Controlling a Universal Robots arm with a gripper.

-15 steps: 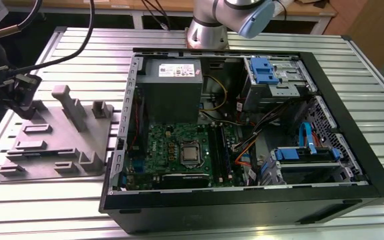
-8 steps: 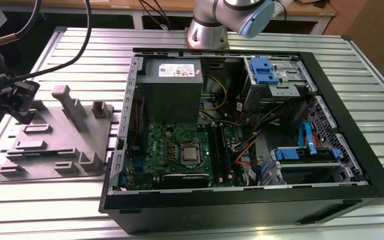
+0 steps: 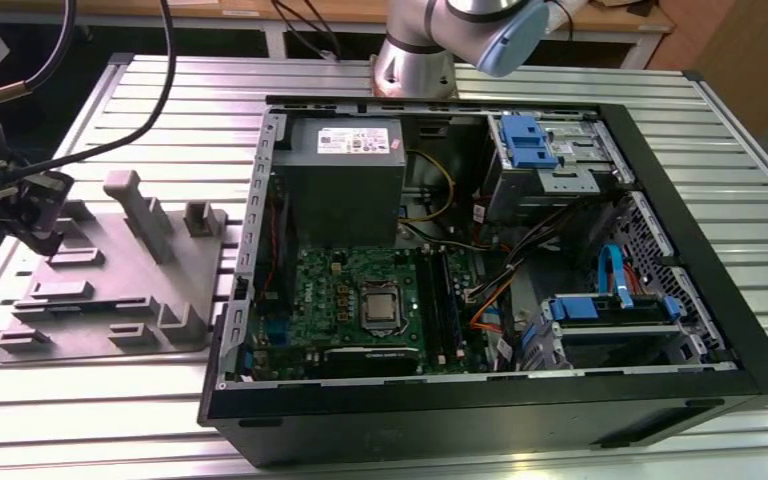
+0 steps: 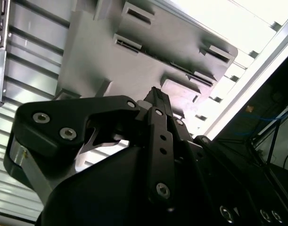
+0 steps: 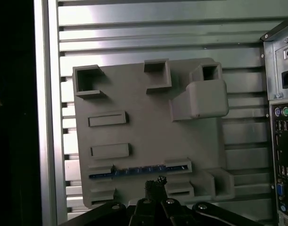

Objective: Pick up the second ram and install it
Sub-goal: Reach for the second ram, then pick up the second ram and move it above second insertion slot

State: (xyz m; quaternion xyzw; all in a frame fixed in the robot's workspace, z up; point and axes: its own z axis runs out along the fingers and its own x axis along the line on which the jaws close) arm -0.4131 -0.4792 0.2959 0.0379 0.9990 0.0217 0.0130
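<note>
- The second ram (image 5: 139, 170), a slim dark stick with a blue-green edge, is standing on its long edge in a narrow slot of the grey moulded holder tray (image 5: 148, 127). Seated this way, it is offering its upper edge to a grasp from above.
- The holder tray is lying flat on the ribbed aluminium table (image 5: 158, 28), just beside the black open tower case (image 3: 491, 410), probably so that parts are waiting in known spots close to where they are going.
- The black two-finger gripper (image 5: 155, 182) is hanging over the tray near the ram's slot, pointing down at it. In the first wrist view its tips are sitting just beside the ram and apart from it.
- The jaws are looking drawn together, tip against tip, with nothing between them, so the ram is not yet being held.
- The case is lying on its side with its panel off, which is leaving the green motherboard (image 3: 317, 290) facing upward and its long black memory slots (image 3: 440, 300) reachable from above.
- The task is looking to be at its start: the stick is resting in the tray, well apart from the slots.
</note>
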